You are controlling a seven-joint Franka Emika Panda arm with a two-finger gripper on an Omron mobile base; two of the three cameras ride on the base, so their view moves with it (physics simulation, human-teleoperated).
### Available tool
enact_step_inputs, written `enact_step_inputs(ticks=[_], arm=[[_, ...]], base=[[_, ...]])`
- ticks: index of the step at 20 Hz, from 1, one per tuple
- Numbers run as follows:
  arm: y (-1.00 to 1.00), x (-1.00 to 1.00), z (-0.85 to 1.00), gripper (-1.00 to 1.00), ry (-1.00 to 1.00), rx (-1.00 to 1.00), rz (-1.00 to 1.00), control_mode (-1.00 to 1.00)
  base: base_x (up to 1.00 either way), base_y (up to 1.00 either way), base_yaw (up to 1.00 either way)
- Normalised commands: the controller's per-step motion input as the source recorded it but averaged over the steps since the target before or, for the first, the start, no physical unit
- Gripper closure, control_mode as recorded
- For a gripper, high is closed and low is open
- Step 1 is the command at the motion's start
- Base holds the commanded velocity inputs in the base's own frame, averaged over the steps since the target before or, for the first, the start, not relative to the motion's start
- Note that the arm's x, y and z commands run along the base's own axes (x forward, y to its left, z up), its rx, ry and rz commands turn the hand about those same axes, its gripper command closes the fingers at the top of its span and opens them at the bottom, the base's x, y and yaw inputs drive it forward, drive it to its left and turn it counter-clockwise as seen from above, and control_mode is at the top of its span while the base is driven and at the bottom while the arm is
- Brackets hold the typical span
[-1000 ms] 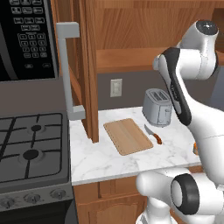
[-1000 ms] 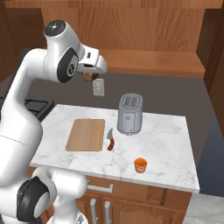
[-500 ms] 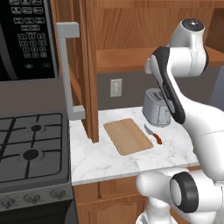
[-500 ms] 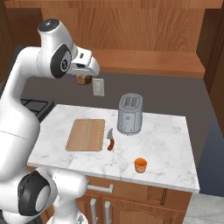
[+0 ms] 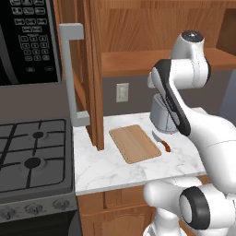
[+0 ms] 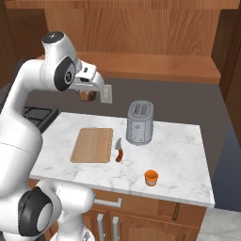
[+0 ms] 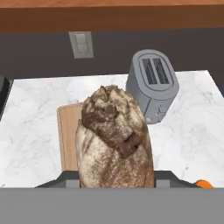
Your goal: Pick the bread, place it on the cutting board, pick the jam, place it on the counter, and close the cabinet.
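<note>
Bread (image 7: 114,140) is sitting between the jaws in the hand view, a dark-brown speckled loaf chunk held up above the counter (image 7: 35,131), with the jaws clamped on its sides. The fingers themselves are showing on both sides of the loaf there. In the right base view the gripper (image 6: 85,95) is hanging in the air above the counter's back left part, near the wall outlet (image 6: 107,93), and the bread (image 6: 85,96) is showing as a small brown lump below the hand.

The left base view is showing the cabinet (image 5: 94,69) door standing open, edge-on, with its grey bar handle (image 5: 71,73), beside the microwave (image 5: 27,41) and above the stove (image 5: 34,156). The arm is covering the hand in that view.

The right base view is giving the jam (image 6: 151,177) near the counter's front edge, well apart from the board (image 6: 92,145). The hand view is catching just an orange sliver at its lower right, likely the same jar.

The board (image 5: 135,143) is lying flat and bare on the counter (image 5: 115,170). An orange-handled knife (image 6: 119,151) is lying just beside its right edge, between board and toaster (image 6: 140,122). In the hand view the board (image 7: 68,135) is lying below and behind the bread, with the toaster (image 7: 152,83) to its right.
</note>
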Motion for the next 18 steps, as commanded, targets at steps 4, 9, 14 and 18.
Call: enact_step_inputs(ticks=[4, 9, 14, 18], arm=[[0.08, 0.00, -0.52, 1.00, 0.00, 0.00, 0.00, -1.00], [0.11, 0.00, -0.59, 1.00, 0.00, 0.00, 0.00, -1.00], [0.17, 0.06, -0.66, 1.00, 0.00, 0.00, 0.00, -1.00], [0.15, 0.39, -0.63, 1.00, 0.00, 0.00, 0.00, -1.00]], base=[[0.00, 0.00, 0.00], [0.00, 0.00, 0.00], [0.00, 0.00, 0.00], [0.00, 0.00, 0.00]])
